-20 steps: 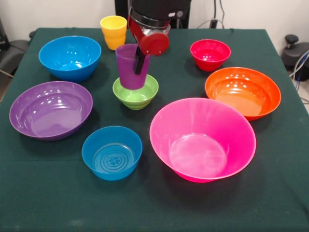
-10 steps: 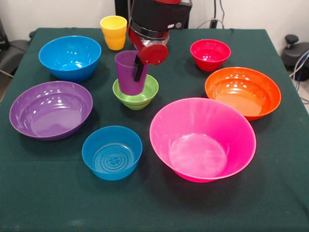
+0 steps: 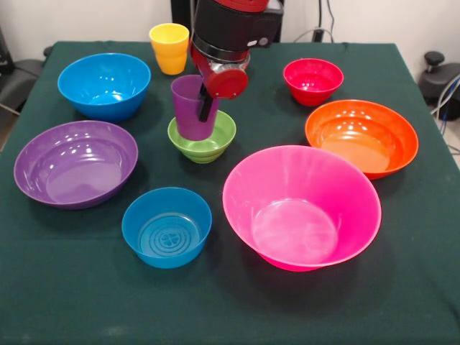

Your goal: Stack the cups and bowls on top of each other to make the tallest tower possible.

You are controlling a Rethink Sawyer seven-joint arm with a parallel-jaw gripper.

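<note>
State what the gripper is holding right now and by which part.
The gripper holds the translucent purple plastic cup by its rim wall on the side nearest the arm, one finger outside; the cup sits in the small green bowl.

Bright even overhead light, soft shadows, glare on the pink bowl (image 3: 302, 208) (glossy plastic), sharp focus

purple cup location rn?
Front view, centre-left: the purple cup sits upright in the green bowl, with the pincer at its rim and the yellow cup behind.

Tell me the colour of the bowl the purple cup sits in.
Green, seen in the front view, the only view given.
</note>
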